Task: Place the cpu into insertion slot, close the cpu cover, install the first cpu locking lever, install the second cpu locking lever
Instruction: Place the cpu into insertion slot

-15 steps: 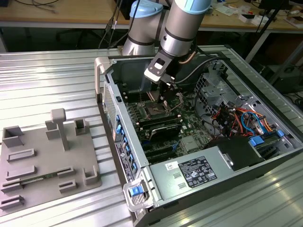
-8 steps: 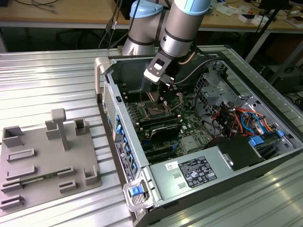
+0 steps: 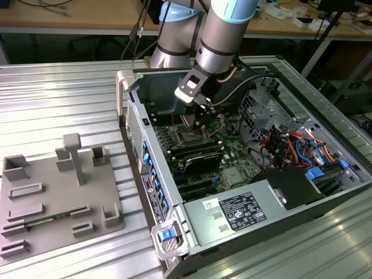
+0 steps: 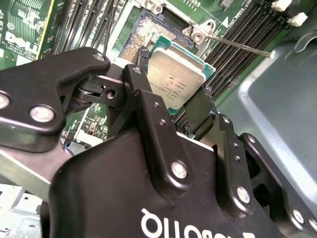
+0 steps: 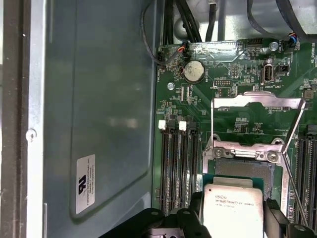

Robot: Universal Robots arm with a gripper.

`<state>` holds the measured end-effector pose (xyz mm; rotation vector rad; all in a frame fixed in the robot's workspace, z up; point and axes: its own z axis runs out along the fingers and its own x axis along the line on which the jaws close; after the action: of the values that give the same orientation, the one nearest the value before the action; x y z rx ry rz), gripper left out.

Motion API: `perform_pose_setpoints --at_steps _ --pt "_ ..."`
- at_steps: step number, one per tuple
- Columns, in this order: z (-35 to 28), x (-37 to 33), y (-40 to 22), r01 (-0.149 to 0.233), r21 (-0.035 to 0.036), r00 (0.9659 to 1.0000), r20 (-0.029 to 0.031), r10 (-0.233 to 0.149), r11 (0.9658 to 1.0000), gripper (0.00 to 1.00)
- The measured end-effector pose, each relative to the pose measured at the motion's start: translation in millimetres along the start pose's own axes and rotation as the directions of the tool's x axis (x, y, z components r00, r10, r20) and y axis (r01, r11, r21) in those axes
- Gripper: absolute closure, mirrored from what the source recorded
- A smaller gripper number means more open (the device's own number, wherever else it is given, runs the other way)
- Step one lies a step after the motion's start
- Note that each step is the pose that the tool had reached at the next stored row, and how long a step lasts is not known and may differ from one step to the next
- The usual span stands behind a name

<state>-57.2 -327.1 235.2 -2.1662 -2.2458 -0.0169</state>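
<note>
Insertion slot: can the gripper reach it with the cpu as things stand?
Probably yes: the cpu cover is swung open, the insertion slot lies bare, and the gripper holds the cpu close to it.

The cpu cut by first wrist view's edge; insertion slot seemingly half-hidden.

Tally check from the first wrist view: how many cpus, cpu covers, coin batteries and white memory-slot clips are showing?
cpu: 1
cpu cover: 1
coin battery: 1
white memory-slot clips: 2
Total: 5
</note>
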Motion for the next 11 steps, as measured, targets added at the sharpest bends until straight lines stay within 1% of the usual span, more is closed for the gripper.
perform_pose_setpoints --at_steps 2,3,5,9,11 --pt "1.0 0.1 -0.1 0.000 -0.0154 1.0000 0.0004 0.000 0.9999 0.45" --pt "1.3 0.0 -0.3 0.000 -0.0190 1.0000 0.0006 0.000 0.9998 0.45" --pt "2.3 0.0 -0.3 0.001 -0.0196 1.0000 0.0008 -0.001 0.9998 0.45" --pt "7.2 -0.1 -0.3 0.001 -0.0195 1.0000 0.0010 -0.001 0.9998 0.45" --pt "8.4 -0.2 -0.4 0.000 -0.0195 1.0000 0.0010 0.000 0.9998 0.45"
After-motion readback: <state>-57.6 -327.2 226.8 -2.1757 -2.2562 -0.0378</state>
